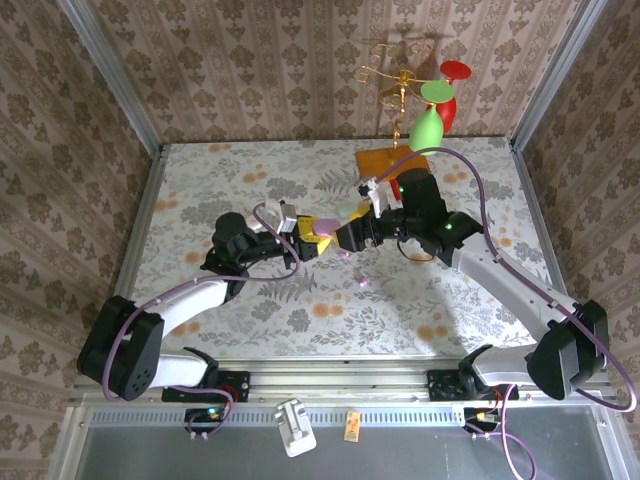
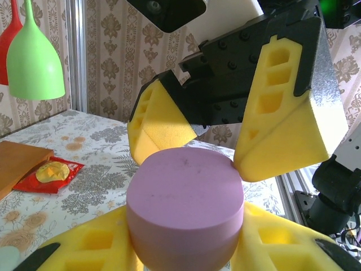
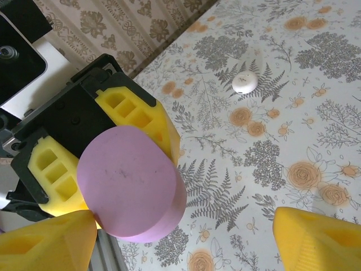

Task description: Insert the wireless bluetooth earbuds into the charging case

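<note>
Our left end effector (image 2: 186,254) is clamped on the smooth lilac oval plastic charging case (image 2: 186,206), lid shut, above the floral tabletop (image 3: 316,56). Our right end effector (image 2: 217,147) stands apart, flanking the case's top. What looks like a small round white puck (image 3: 245,83) lies well apart. We judge it light, rigid and slick, best pinched across its body. The shut lid blocks insertion. The green plastic goblet (image 2: 34,56) is clear.

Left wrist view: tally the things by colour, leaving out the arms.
Lilac: 1, the rounded lilac plastic case
Green: 1, the green plastic goblet
Red: 2, the red plastic goblet and the red crinkled packet
Orange: 1, the flat orange wooden board
Total: 5
Uncounted: the pale sliver at the bottom left corner, too cut off.
</note>
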{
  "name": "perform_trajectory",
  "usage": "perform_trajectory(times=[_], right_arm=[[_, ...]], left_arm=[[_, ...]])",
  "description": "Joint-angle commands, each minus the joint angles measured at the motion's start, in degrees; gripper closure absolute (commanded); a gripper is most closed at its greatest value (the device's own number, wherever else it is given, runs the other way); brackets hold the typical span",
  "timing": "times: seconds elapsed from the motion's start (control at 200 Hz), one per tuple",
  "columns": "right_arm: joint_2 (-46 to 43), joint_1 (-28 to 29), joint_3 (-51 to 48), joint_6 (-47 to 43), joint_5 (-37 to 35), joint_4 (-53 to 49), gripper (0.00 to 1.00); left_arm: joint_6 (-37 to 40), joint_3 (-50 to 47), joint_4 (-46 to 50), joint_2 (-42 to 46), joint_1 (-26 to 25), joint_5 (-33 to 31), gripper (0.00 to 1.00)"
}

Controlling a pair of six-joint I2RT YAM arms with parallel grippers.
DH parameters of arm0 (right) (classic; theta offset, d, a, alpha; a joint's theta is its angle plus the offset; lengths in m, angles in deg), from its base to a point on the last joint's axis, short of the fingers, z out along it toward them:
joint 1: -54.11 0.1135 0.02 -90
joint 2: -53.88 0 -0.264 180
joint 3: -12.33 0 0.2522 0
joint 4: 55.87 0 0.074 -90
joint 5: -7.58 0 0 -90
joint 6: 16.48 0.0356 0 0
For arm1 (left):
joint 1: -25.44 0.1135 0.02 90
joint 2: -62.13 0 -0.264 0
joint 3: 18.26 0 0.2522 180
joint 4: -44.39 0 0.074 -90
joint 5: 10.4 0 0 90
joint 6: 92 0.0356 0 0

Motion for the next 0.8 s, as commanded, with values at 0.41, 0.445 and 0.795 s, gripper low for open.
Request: perform_trajectory(times=[0.41, 0.445, 0.795], right_arm=[[0.17, -0.34, 2.44, 0.89, -9.15, 1.42, 0.21], [0.19, -0.34, 2.52, 0.83, -9.25, 1.38, 0.21], [1.22, -0.52, 3.83, -0.53, -10.28, 0.47, 0.21]], left_arm=[[-2.1, -0.36, -3.39, 0.78, -1.57, 3.44, 0.76], [-2.06, -0.44, -3.62, 0.81, -1.58, 3.43, 0.77], [-2.3, -0.6, -4.5, 0.69, -1.67, 3.74, 0.77]])
